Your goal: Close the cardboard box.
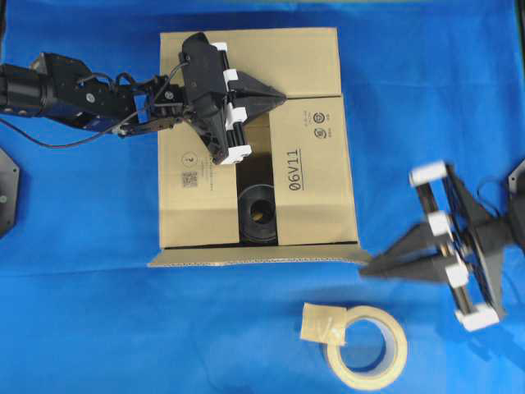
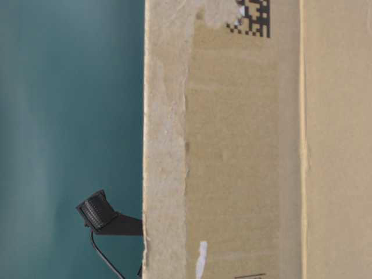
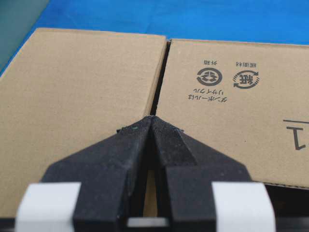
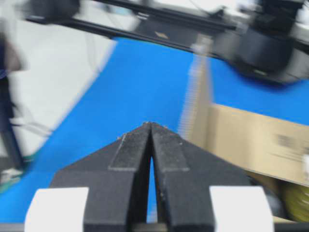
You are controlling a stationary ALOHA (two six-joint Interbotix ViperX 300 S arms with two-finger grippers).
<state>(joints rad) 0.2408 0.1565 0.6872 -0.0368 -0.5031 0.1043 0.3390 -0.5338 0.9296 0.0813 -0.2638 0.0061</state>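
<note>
The cardboard box [image 1: 312,164] sits mid-table with its far, left and right flaps folded down. A gap between the side flaps shows a black round object [image 1: 258,212] inside. The near flap [image 1: 254,257] sticks out at the front edge. My left gripper [image 1: 283,98] is shut and empty, its tip over the seam where the far flap meets the right flap [image 3: 231,111]; the left wrist view shows the left gripper [image 3: 152,117] just above the cardboard. My right gripper [image 1: 365,269] is shut and empty beside the box's near right corner. In the blurred right wrist view the right gripper [image 4: 150,124] points past the box [image 4: 251,140].
A beige tape roll [image 1: 367,345] lies on the blue cloth [image 1: 82,312] in front of the box, left of my right arm. The box wall [image 2: 244,145] fills most of the table-level view. Blue cloth runs all round the box.
</note>
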